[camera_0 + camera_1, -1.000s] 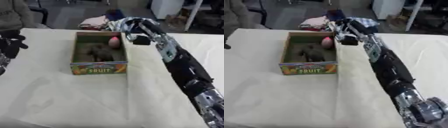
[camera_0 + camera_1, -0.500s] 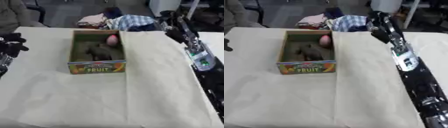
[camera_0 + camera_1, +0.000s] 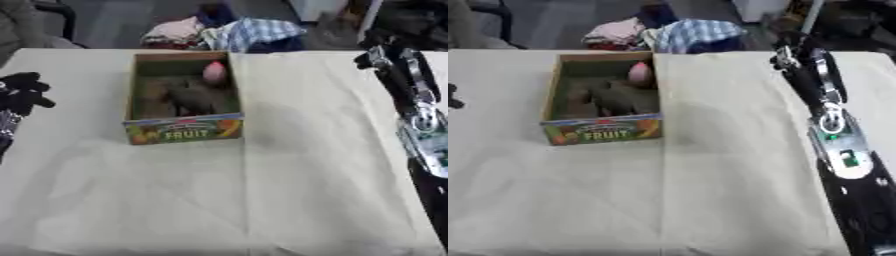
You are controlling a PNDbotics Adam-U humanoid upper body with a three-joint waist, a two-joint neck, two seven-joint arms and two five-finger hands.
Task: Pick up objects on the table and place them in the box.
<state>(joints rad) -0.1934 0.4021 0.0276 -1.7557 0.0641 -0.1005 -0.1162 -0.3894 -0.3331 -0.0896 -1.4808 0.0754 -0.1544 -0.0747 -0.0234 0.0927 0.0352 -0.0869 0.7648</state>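
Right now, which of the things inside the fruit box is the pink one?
The small rounded thing at the far end of the box, against the right wall. The other things in the middle of the box are dark grey-brown lumps.

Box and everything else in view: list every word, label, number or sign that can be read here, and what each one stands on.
"FRUIT": large yellow letters on the front panel of the cardboard box, among coloured fruit pictures.
A thin band of smaller print runs above that word on the same panel: too blurred to read.
A small green light or mark shows on the right arm: no text legible there.
Nothing else readable.
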